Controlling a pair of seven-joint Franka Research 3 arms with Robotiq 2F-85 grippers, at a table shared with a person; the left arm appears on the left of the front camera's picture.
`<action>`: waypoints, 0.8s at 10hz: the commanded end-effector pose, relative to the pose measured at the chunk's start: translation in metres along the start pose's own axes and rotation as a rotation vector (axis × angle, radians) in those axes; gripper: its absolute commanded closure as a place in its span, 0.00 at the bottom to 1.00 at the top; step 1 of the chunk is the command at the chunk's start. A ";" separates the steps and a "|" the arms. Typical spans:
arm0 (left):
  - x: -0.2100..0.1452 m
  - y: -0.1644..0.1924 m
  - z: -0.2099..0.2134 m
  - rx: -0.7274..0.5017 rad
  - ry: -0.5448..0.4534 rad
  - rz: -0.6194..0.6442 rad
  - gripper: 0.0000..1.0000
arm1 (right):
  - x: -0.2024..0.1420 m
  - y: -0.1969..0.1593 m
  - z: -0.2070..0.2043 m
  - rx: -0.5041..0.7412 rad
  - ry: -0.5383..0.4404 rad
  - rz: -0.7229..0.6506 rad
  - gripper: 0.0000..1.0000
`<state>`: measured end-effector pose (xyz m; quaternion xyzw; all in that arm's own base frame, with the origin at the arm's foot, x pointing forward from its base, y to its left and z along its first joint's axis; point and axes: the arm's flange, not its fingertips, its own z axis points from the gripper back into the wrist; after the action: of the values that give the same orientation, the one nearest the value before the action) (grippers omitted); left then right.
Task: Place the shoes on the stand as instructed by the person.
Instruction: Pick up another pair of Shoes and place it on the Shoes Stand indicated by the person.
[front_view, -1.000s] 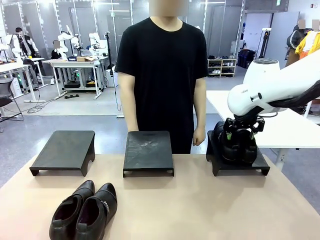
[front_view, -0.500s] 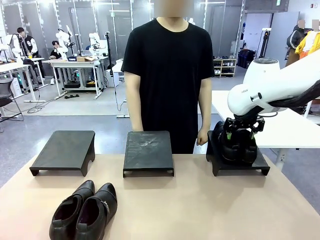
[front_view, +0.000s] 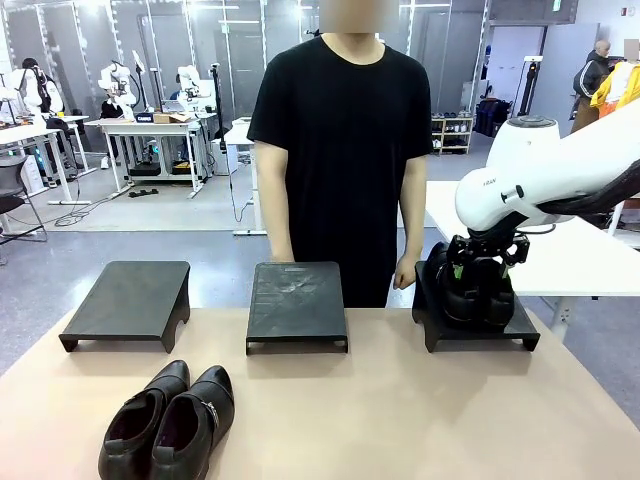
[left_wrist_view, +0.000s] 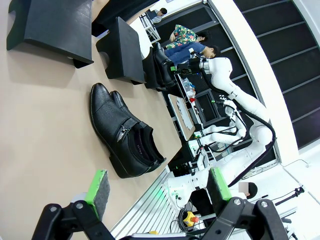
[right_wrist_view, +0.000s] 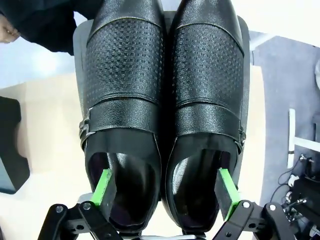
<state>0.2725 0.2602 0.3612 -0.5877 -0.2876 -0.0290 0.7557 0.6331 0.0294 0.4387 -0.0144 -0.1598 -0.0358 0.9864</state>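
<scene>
The open right claw (right_wrist_view: 165, 192) has one finger inside each of the shoes (right_wrist_view: 125, 65) on the stand (front_view: 480, 338), apparently letting go; the left claw (left_wrist_view: 157, 189) hangs open.

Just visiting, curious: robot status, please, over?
Right pincer open, one finger in each shoe of the textured pair on the right stand. Left pincer open, holding nothing. Second pair lies on table. Nothing in the way.

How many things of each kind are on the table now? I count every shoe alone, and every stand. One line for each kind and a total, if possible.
Black stands: 3 (left stand, middle stand, right stand)
Black shoes: 4 (two on the tabletop; two on the right stand:)
Total: 7
</scene>
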 end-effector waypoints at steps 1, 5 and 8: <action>0.000 -0.001 0.001 -0.002 -0.002 -0.004 0.00 | -0.013 -0.006 0.034 0.061 0.004 0.028 0.00; 0.000 -0.001 0.001 -0.002 -0.002 -0.004 0.00 | -0.058 -0.071 0.106 0.247 0.111 0.059 0.00; 0.000 -0.001 0.001 -0.002 -0.002 -0.004 0.00 | -0.090 -0.165 0.123 0.461 0.207 0.089 0.00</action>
<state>0.2725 0.2601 0.3610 -0.5879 -0.2874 -0.0288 0.7556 0.4946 -0.1010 0.5335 0.1788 -0.0776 0.0315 0.9803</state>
